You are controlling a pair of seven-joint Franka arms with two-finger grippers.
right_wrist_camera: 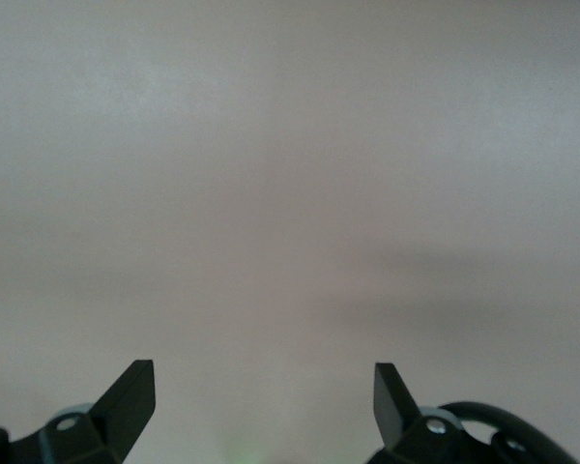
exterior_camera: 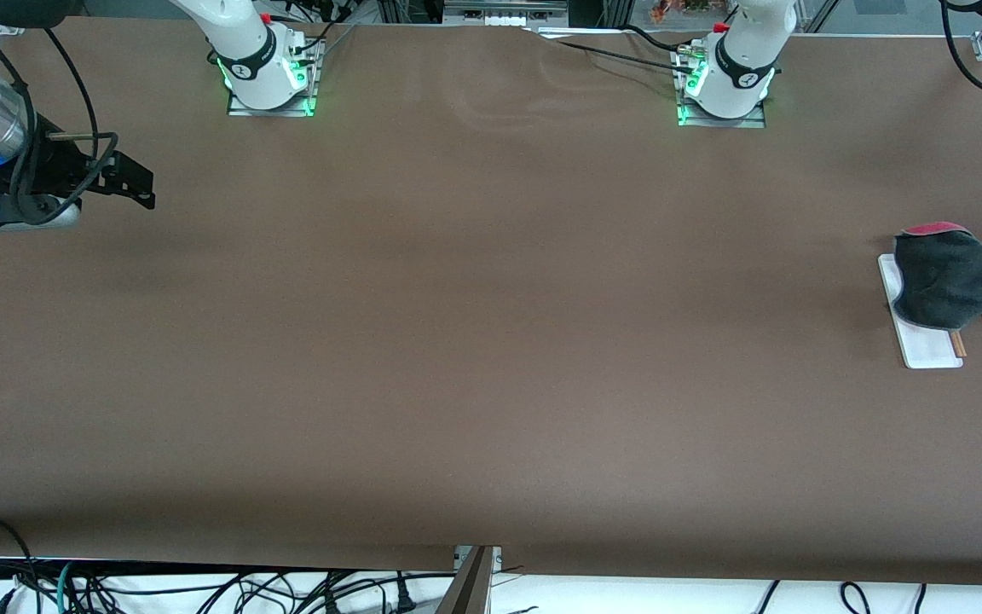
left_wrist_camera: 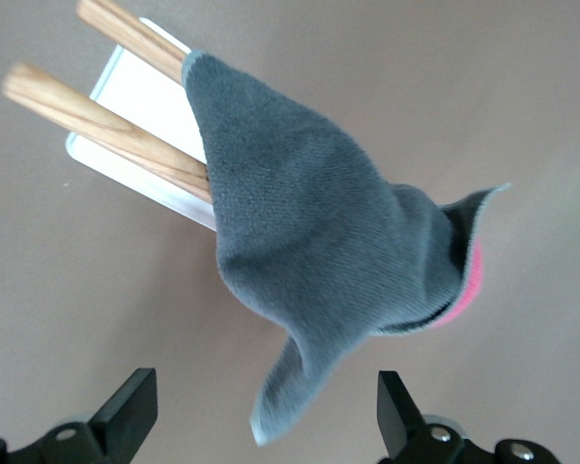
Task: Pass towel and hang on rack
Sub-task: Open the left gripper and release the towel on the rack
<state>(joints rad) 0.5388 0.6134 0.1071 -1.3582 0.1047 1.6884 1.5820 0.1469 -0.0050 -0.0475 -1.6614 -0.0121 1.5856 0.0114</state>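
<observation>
We see the towel [exterior_camera: 950, 281] draped over the rack [exterior_camera: 926, 348] at the left arm's end of the surface [exterior_camera: 474, 341]; dark grey w/ a pink patch showing on its upper side. It leaves the ends of both wooden rods [left_wrist_camera: 106, 130] bare. One corner hangs loose between the left tool [left_wrist_camera: 266, 411] fingers, which are spread wide, gripping nothing. Right tool [exterior_camera: 120, 183] waits over the right arm's end, also spread, nothing in it.
</observation>
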